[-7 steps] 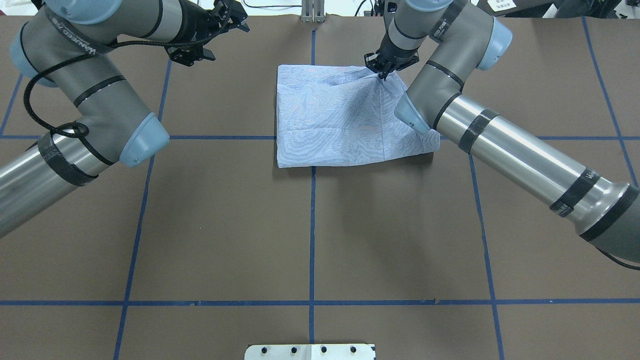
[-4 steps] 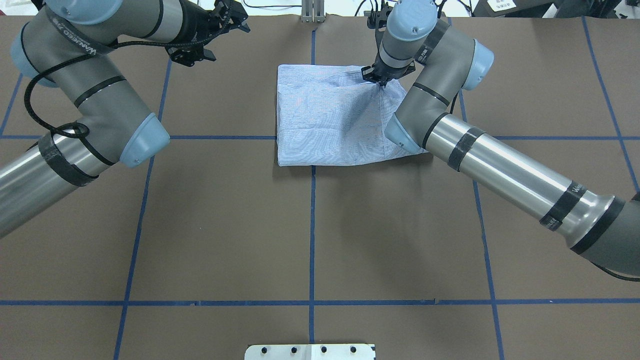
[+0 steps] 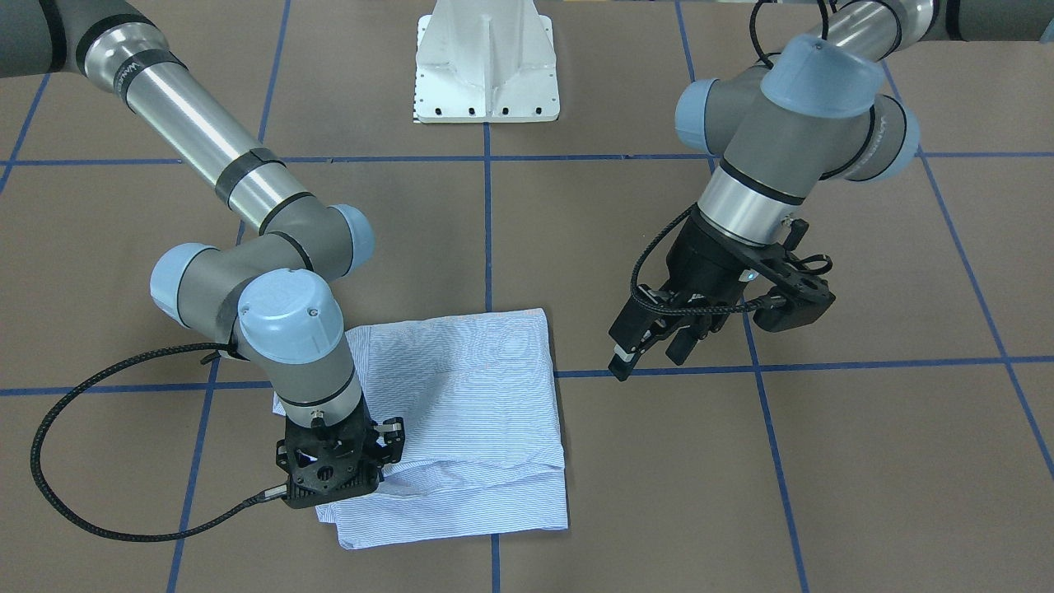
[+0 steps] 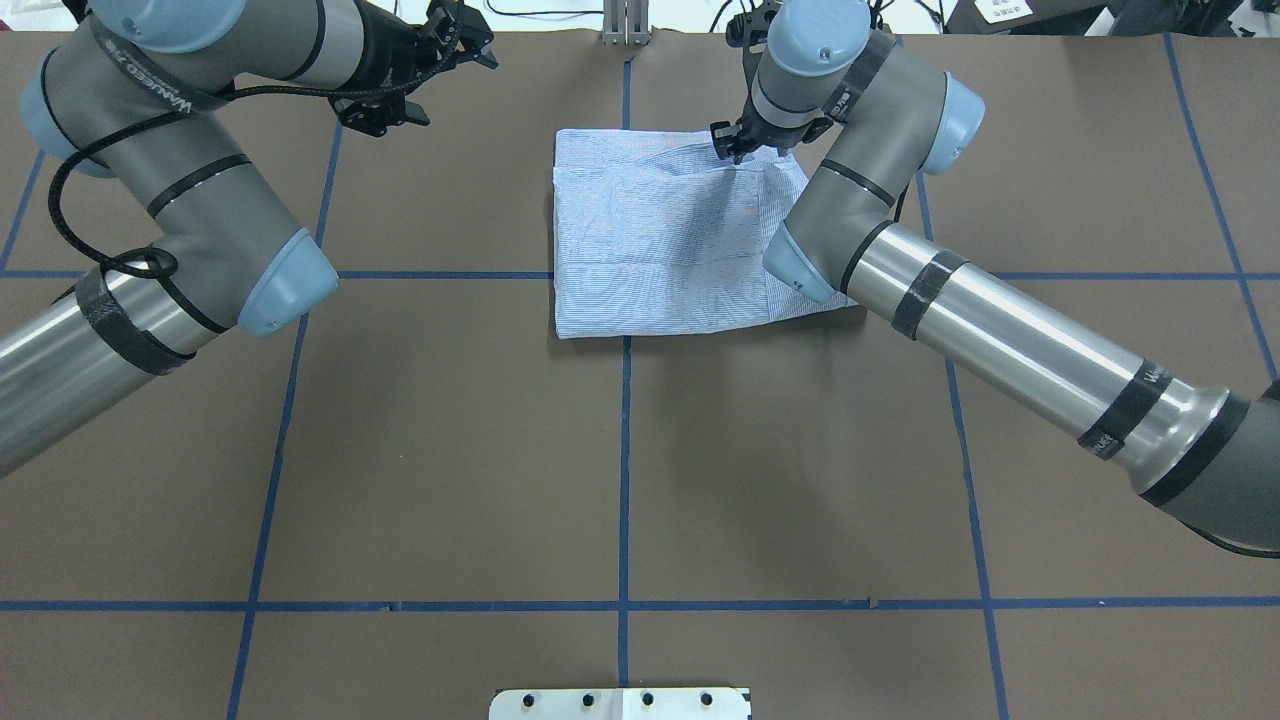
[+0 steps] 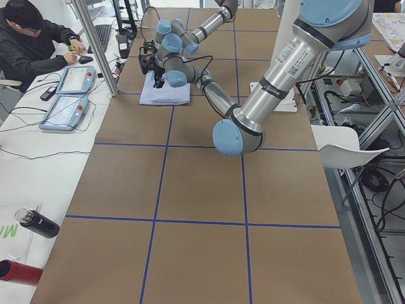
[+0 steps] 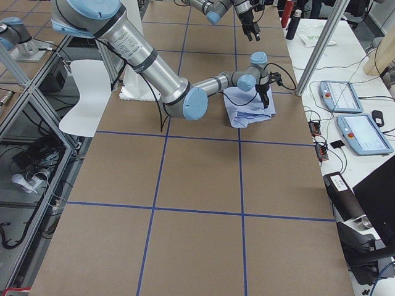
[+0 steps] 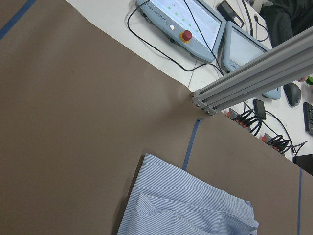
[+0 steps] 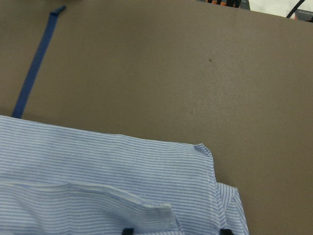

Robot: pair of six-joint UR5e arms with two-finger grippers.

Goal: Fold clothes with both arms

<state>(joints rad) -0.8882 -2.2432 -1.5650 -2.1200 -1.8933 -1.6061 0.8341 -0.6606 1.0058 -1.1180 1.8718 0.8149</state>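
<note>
Lying folded into a rough rectangle, the light blue-and-white pinstriped cotton shirt [image 4: 670, 240] is being shown upper centre of the overhead view on the brown table cover [image 4: 620, 460]. Its far right corner is being released from the opening fingers of the black two-finger right gripper [image 4: 735, 150]. The black left gripper [image 3: 650, 350], fingers spread and empty, is being held well apart. The fabric is judged light, limp and slippery; hems and layered corners are being recommended as holds.

overhead: behind robot, down | front: facing robot | sides: table ends | wrists: close on shirt [image 4: 660, 240]
</note>
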